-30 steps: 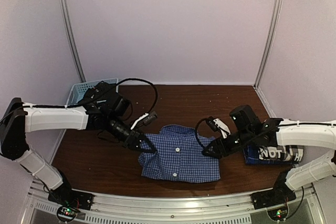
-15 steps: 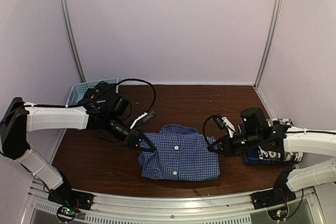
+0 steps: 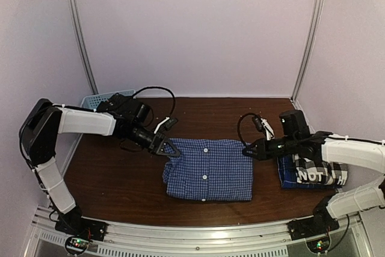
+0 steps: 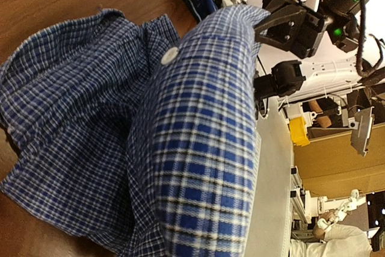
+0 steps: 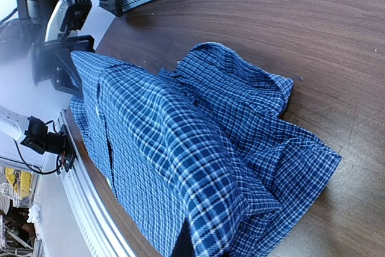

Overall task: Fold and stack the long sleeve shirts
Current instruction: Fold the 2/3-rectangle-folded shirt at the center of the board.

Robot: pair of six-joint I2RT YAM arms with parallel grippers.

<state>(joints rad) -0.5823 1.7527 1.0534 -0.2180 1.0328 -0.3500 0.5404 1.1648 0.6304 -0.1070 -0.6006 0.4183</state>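
- Mid-fold, by the look of it, on the blue fine-check shirt (image 3: 207, 173), laid button-side up as a rough rectangle in the middle of the tabletop (image 3: 114, 179), close to its near edge.
- Pinched at the far-left corner by the left tool (image 3: 170, 148), pressed together on the cloth.
- Pinched in the same way at the far-right corner by the right tool (image 3: 245, 150).
- Shown in both wrist views as a raised ridge of check cloth strung between the two pinches, lifted off the wood along the far edge and sagging onto it below.
- Hard to say how many layers are caught, with the tips buried under cloth in those views.
- Seemingly finished already: the black-and-white plaid shirt (image 3: 314, 171), folded and resting on the darker blue plaid shirt (image 3: 286, 180) at the right edge of the tabletop, just beside the right tool.
- Off at the far-left corner, well apart from the work: the basket (image 3: 93, 102).
- Next, probably: lower both corners evenly toward the far side, lay the shirt down and let go.
- Until then, keep the pinches level and the cloth taut between them, lest the tucked sides spill out.
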